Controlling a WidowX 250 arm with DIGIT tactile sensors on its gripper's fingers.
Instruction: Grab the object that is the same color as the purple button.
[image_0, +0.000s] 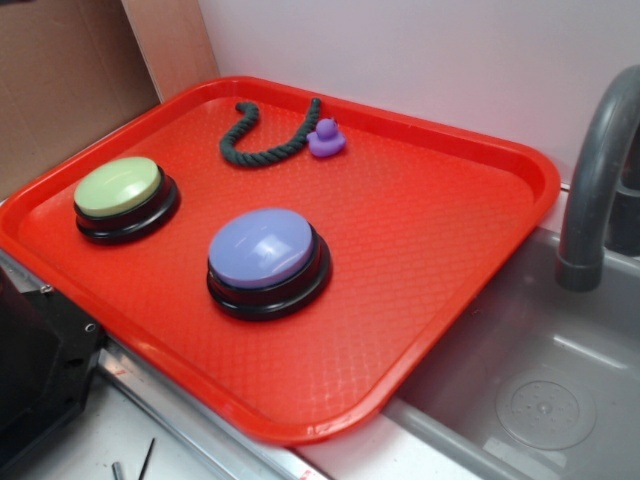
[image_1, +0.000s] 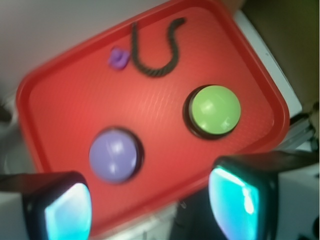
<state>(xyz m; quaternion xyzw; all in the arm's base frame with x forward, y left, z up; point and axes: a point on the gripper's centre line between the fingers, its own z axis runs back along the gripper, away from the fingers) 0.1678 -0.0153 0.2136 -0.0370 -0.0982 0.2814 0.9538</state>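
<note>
A tiny purple rubber duck (image_0: 326, 138) sits at the far side of the red tray (image_0: 450, 230), touching the end of a dark green rope piece (image_0: 262, 137). In the wrist view the duck (image_1: 119, 58) lies at the upper left, far from my gripper. The purple button (image_0: 265, 255) stands near the tray's middle; it also shows in the wrist view (image_1: 113, 155). My gripper (image_1: 150, 205) is open and empty, high above the tray's near edge, its teal pads (image_1: 67, 212) wide apart. The gripper does not show in the exterior view.
A yellow-green domed button (image_0: 122, 192) stands at the tray's left; it also shows in the wrist view (image_1: 215, 111). A grey sink (image_0: 540, 390) with a grey faucet (image_0: 600, 180) lies to the right. A wall rises behind the tray.
</note>
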